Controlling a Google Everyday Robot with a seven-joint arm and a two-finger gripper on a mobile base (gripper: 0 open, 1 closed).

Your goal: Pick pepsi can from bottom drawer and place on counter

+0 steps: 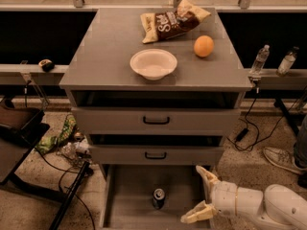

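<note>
Gripper (191, 194) was low at the bottom right of the view, over the right side of the bottom drawer (129, 181), reaching in from the right on a white arm (259, 206). Fingers (207, 176) were spread wide, one angled up and one down, nothing between them.

Pepsi can (159, 198) stood upright on the drawer floor, about centre, silver top facing up. It sat just left of the gripper, not touching; a gap of bare drawer floor showed between the can and the fingertips.

Bottom drawer was pulled well out toward the camera, with the can the only thing visible in it. The two drawers above showed black handles, top drawer (156, 120) and middle drawer (155, 155), each with a dark gap over its front.

On the counter (105, 47):
- white bowl (153, 63), near the front edge, roughly centre, empty
- orange (204, 46), behind and to the right of the bowl, apart from it
- chip bag (172, 20), lying flat at the back, near the orange but not touching

Right of the cabinet, two clear water bottles (259, 59) stood on a ledge. Green wrapper litter (60, 135) and cables (62, 176) lay on the floor at left. A shoe (280, 158) was on the floor at right.
</note>
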